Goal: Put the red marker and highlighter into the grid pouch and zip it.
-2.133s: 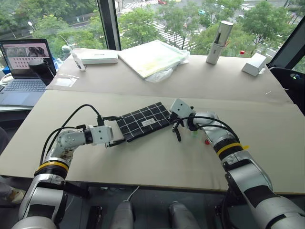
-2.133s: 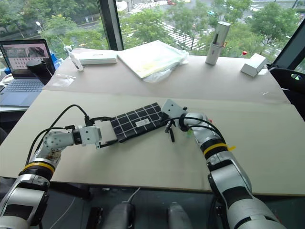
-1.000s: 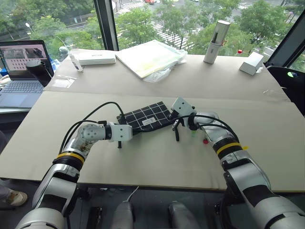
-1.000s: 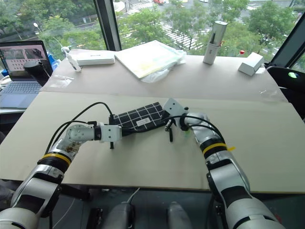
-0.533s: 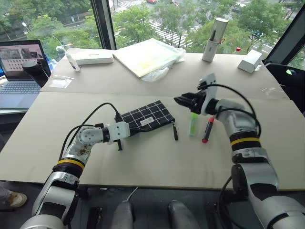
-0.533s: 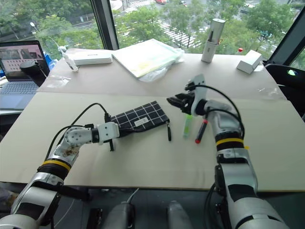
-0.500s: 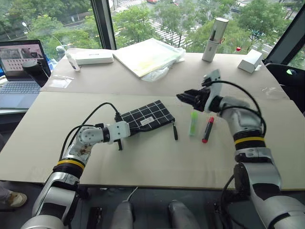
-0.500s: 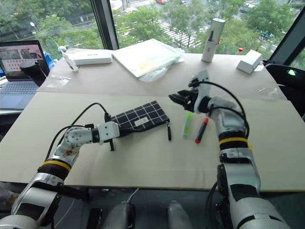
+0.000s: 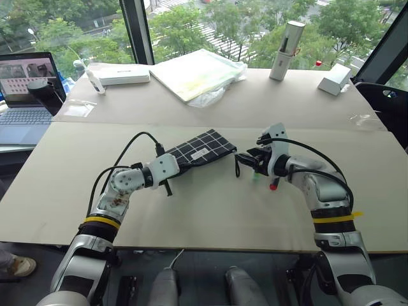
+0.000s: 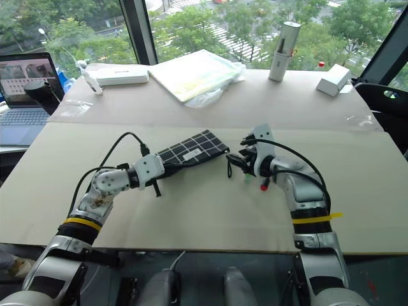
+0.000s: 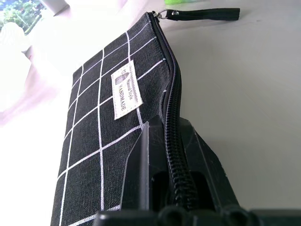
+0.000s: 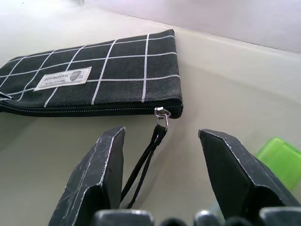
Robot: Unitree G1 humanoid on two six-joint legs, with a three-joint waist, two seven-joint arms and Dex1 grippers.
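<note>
Pinching the grid pouch (image 9: 203, 148) in my left hand (image 11: 171, 141) anchors it while my spread right hand (image 12: 162, 141) straddles its pull strap (image 12: 143, 162).

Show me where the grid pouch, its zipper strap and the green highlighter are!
grid pouch (image 12: 117, 70): right wrist view, middle of its checked fabric.
zipper pull strap (image 12: 143, 162): right wrist view, middle of the black strap.
highlighter (image 12: 278, 157): right wrist view, its light-green end.

Spread right pincer (image 12: 162, 165) facing grid pouch (image 12: 101, 77)
</note>
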